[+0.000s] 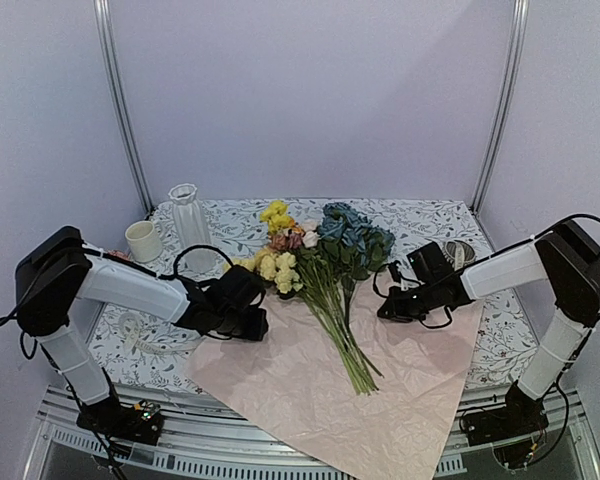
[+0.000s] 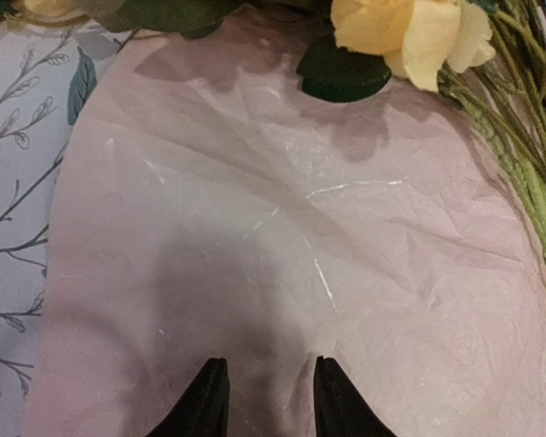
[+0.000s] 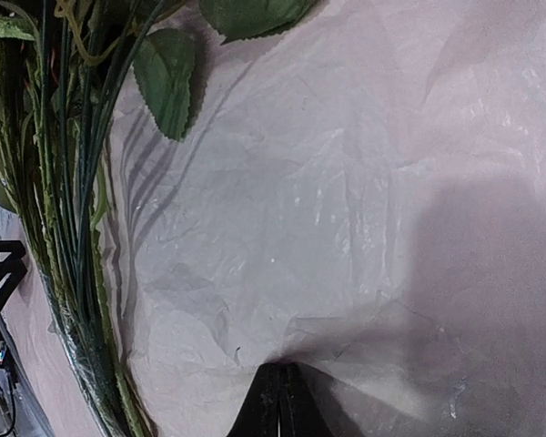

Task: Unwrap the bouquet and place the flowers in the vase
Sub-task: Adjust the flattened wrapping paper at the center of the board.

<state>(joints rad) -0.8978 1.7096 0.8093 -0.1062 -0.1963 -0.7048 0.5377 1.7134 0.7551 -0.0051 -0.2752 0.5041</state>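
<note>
The pale pink wrapping paper (image 1: 310, 395) lies spread flat on the table with the flowers (image 1: 320, 255) lying loose on it, blooms to the back and green stems (image 1: 345, 340) pointing to the front. The ribbed white vase (image 1: 189, 222) stands upright at the back left, apart from both arms. My left gripper (image 1: 248, 325) is low over the paper's left part, its jaws open on the bare paper (image 2: 255, 228), with a yellow rose (image 2: 409, 32) ahead. My right gripper (image 1: 385, 312) is on the paper's right side, shut on a puckered fold of paper (image 3: 346, 182), right of the stems (image 3: 68, 182).
A short cream mug (image 1: 143, 241) stands left of the vase. A ribbed grey-white cup (image 1: 460, 252) lies behind the right arm. A pale ribbon-like strip (image 1: 145, 338) rests on the floral tablecloth (image 1: 420, 215) at the left. Walls close in the back and sides.
</note>
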